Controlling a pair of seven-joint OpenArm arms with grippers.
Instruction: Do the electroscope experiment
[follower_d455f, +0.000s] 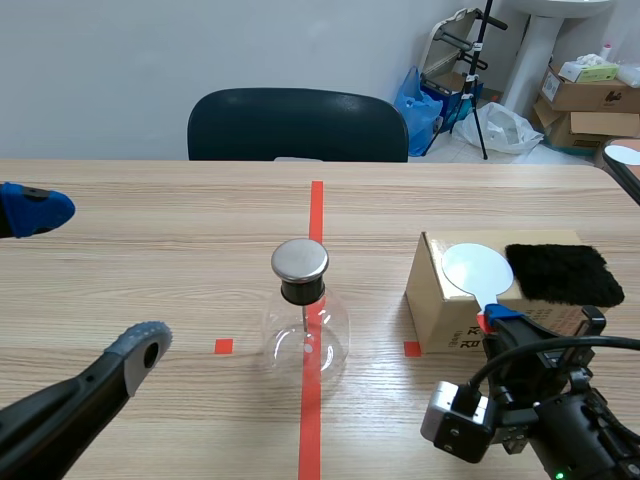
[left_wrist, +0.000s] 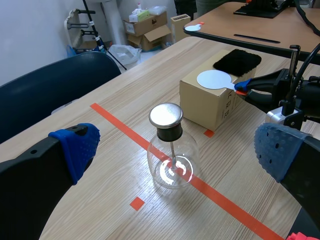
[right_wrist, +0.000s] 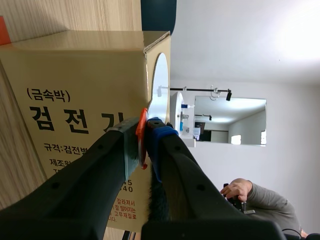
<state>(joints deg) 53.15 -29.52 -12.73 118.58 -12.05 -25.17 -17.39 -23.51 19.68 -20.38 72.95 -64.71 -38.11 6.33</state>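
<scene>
progress: early, I'd say. The disc paddle (follower_d455f: 477, 268) is gripped but lies on the cardboard box (follower_d455f: 440, 312), so rubbing it and touching the cap look left to do
right gripper (right_wrist: 146, 137): pinched tight on the paddle's orange handle (right_wrist: 141, 134)
left gripper (follower_d455f: 92, 278): fingers wide apart, holding nothing, short of the flask
electroscope (follower_d455f: 305, 325): round clear glass flask, shiny metal cap (follower_d455f: 300, 259), thin rod inside, sits on the red tape line mid-table
fur pad (follower_d455f: 560, 272): black and fuzzy, on the box beside the flat white disc

Flask (follower_d455f: 305, 330) and box (follower_d455f: 436, 300) stand as obstacles (apart, with a strip of tabletop (follower_d455f: 378, 290) between them).
</scene>
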